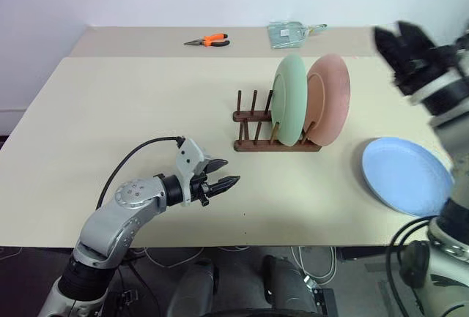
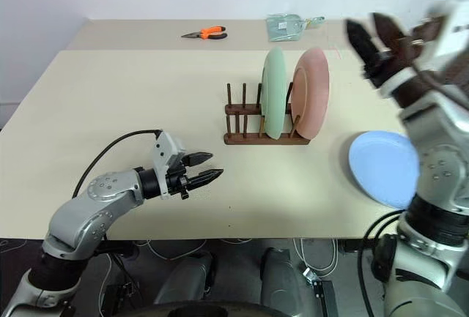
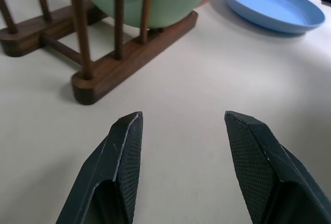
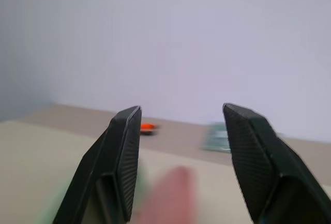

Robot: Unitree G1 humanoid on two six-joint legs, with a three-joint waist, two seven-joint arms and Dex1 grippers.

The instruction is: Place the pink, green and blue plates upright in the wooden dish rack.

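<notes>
The dark wooden dish rack (image 1: 253, 123) stands mid-table. A mint green plate (image 1: 288, 99) and a salmon pink plate (image 1: 330, 99) stand upright in its right end, green to the left of pink. A light blue plate (image 1: 405, 174) lies flat on the table to the right of the rack. My left gripper (image 1: 222, 175) hovers low over the table in front and left of the rack, open and empty. My right gripper (image 1: 401, 39) is raised above and to the right of the pink plate, open with nothing between its fingers.
Orange-handled pliers (image 1: 208, 39) and a clear plastic dustpan (image 1: 290, 34) lie on the far table (image 1: 132, 39). Bare tabletop (image 1: 117, 112) stretches left of the rack. The blue plate lies close to the table's right edge.
</notes>
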